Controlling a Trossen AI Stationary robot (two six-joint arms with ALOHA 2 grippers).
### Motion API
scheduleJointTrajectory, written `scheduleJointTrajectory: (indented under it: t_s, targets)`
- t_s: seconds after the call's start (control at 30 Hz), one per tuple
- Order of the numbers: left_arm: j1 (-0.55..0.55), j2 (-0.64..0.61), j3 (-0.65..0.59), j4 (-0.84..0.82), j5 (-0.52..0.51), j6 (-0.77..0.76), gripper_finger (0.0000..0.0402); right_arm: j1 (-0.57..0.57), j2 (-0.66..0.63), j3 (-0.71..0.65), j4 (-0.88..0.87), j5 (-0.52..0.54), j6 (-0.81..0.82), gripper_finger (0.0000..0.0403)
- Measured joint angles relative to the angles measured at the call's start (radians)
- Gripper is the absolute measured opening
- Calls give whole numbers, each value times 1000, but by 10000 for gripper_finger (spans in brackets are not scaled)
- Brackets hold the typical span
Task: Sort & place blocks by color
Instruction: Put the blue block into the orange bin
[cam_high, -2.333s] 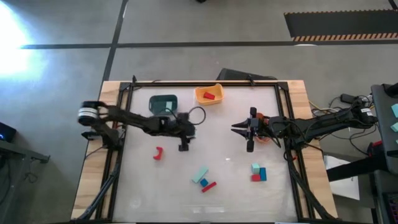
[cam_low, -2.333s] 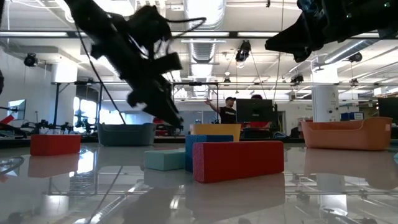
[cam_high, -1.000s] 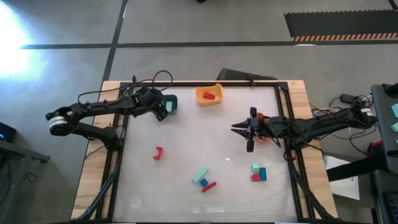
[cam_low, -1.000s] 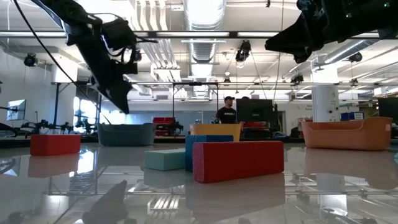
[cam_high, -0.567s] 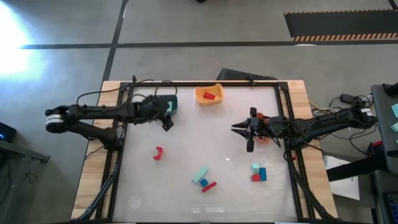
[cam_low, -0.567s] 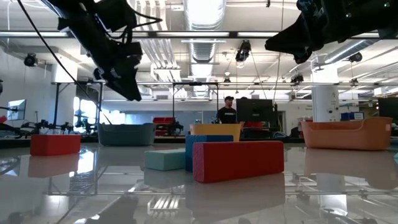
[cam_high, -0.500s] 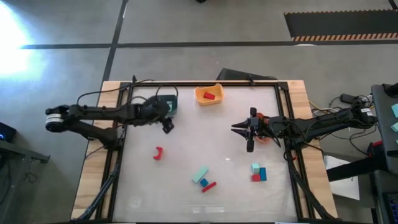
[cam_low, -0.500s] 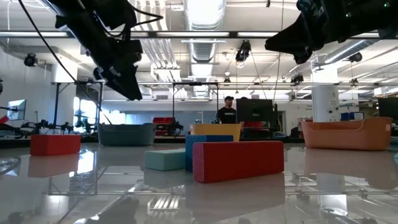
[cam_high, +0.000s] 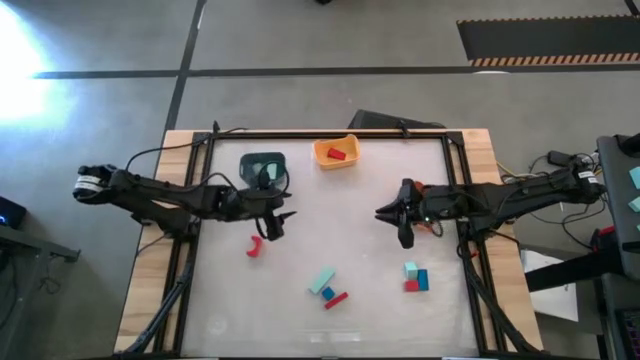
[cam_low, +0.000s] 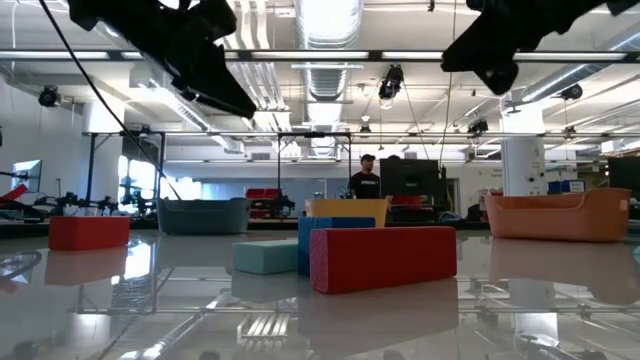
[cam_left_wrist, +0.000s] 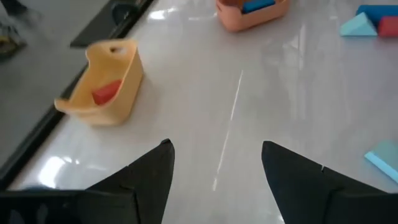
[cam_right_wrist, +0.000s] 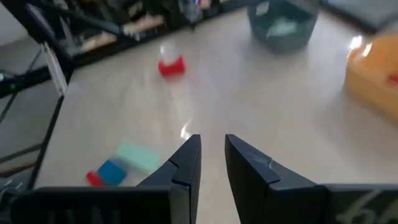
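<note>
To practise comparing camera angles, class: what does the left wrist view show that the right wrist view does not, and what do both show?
Only the left wrist view shows the orange bin with a blue block inside, and the left gripper standing open over bare table.

Only the right wrist view shows the dark teal bin, the red arch block, and the right gripper with its fingers nearly together.

Both show the yellow bin and the white table.

No readable text, labels or numbers anywhere; background room signage, if any, seems too small to read.
</note>
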Motion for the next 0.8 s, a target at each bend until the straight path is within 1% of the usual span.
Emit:
scheduleJointTrajectory:
  t_s: [0.13, 0.23, 0.4, 0.6, 0.7, 0.8]
  targets:
    - [3, -8, 0, 19, -26, 61, 226, 39, 58, 109, -214, -9, 170, 63]
    - [3, -21, 2, 20, -93, 109, 226, 72, 122, 185, -383, -22, 341, 63]
    - [4, -49, 2, 23, -164, 174, 226, 130, 254, 282, -594, -159, 614, 63]
    - [4, -77, 2, 23, -190, 193, 226, 197, 404, 318, -726, -366, 898, 63]
    - [4, -80, 1, 19, -190, 195, 226, 234, 459, 314, -752, -452, 967, 63]
    - [4, -85, 0, 10, -190, 197, 226, 265, 496, 292, -763, -497, 1025, 63]
